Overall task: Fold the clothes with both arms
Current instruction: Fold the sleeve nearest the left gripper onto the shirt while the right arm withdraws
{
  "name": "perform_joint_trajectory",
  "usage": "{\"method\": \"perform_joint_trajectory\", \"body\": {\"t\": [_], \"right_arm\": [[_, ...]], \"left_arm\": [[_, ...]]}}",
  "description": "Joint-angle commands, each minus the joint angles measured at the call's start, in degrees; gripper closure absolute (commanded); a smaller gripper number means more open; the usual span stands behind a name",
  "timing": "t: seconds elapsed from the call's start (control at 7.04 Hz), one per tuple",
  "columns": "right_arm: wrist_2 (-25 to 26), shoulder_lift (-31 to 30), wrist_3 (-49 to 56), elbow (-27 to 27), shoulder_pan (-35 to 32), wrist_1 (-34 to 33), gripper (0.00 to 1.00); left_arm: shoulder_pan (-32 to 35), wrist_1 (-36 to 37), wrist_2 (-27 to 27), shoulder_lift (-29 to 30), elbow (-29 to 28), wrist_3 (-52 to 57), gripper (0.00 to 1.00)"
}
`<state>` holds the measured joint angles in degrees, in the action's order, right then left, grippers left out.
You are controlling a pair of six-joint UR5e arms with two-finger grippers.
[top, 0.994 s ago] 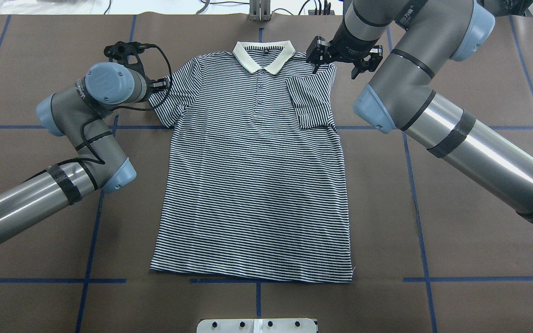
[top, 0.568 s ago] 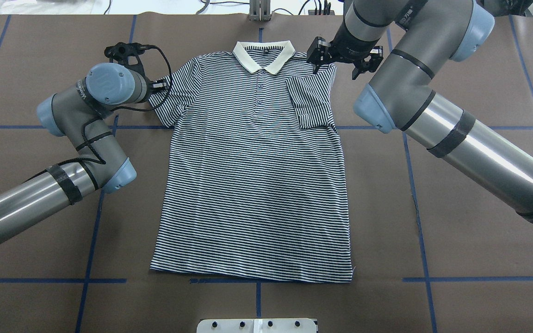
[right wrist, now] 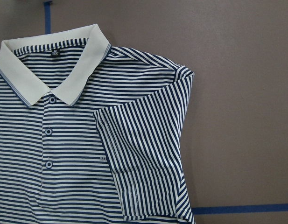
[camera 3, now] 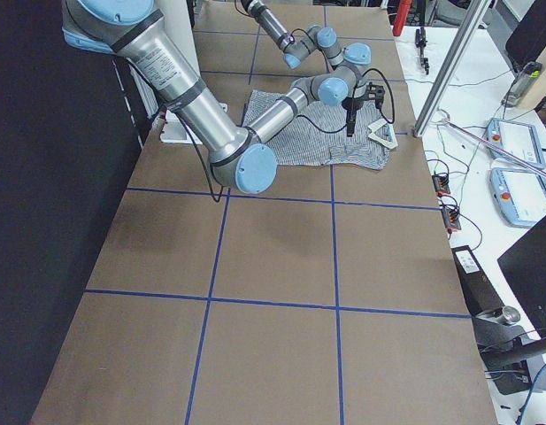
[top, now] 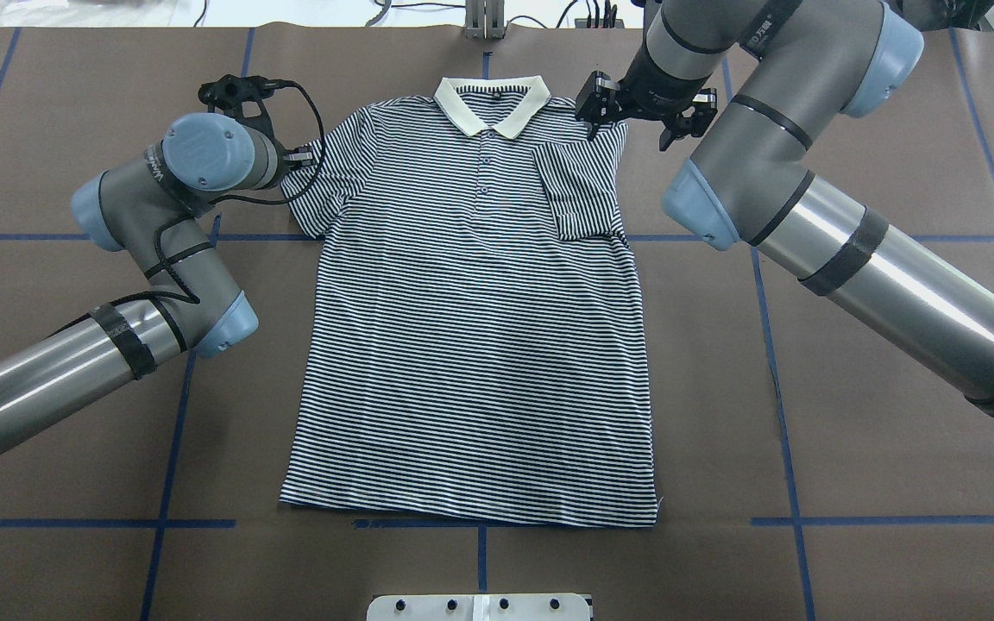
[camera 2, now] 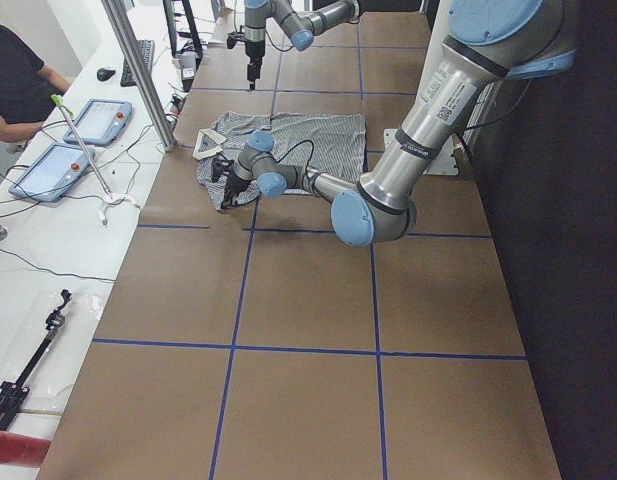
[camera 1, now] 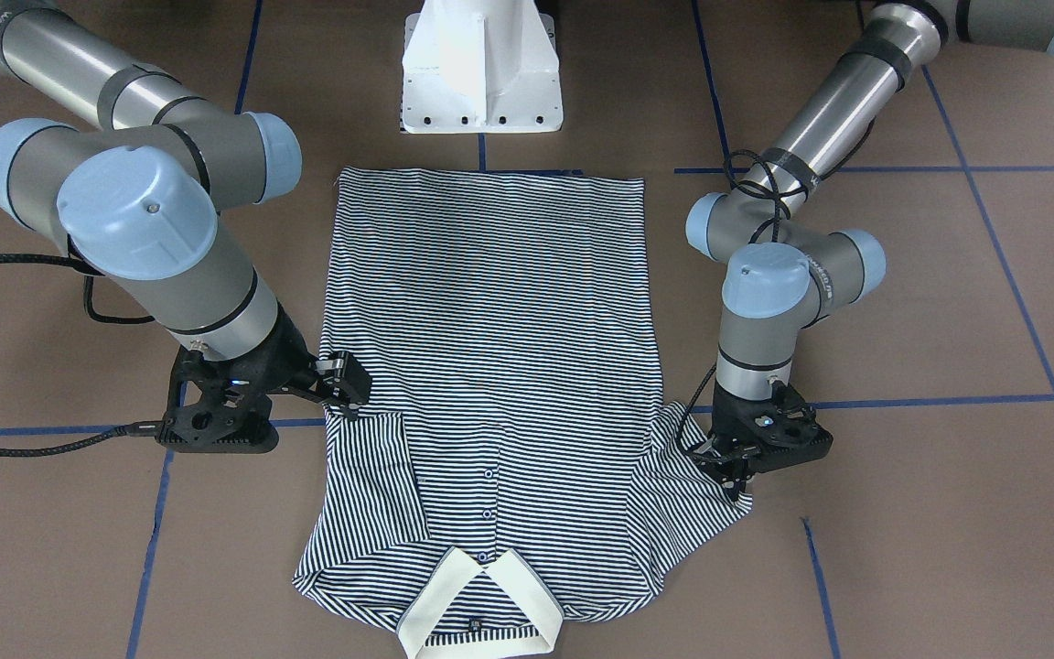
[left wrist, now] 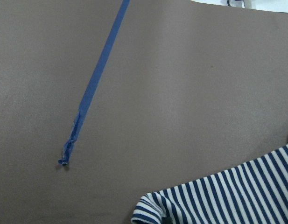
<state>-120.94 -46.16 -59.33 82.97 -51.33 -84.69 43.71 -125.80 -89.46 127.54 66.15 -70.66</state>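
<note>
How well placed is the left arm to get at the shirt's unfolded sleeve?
Probably yes, well placed: the left gripper hangs right at the flat sleeve, nothing lies on that sleeve, and the right arm is away at the other shoulder.

I read the polo shirt as soft, matt knit cloth, and its collar as a plainer, smoother cream knit. The table cover looks like matt brown paper, faintly grainy, lined with blue tape that is frayed at one end. The arm tubes are glossy brushed metal, and the joint caps are smooth light-blue plastic.
</note>
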Motion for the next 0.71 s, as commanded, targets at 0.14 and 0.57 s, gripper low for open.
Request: {"method": "perform_joint_trajectory", "body": {"t": [0.14, 0.57], "right_arm": [[0.00, -0.69, 0.09, 0.17, 0.00, 0.14, 0.00], [-1.74, -4.79, 1.93, 1.84, -2.10, 3.18, 0.00]], "left_arm": [[0.15, 16.13, -3.17, 5.57, 9.33, -0.35, 1.00], [-2.21, 16.65, -3.00, 14.98, 0.09, -5.78, 1.00]]}}
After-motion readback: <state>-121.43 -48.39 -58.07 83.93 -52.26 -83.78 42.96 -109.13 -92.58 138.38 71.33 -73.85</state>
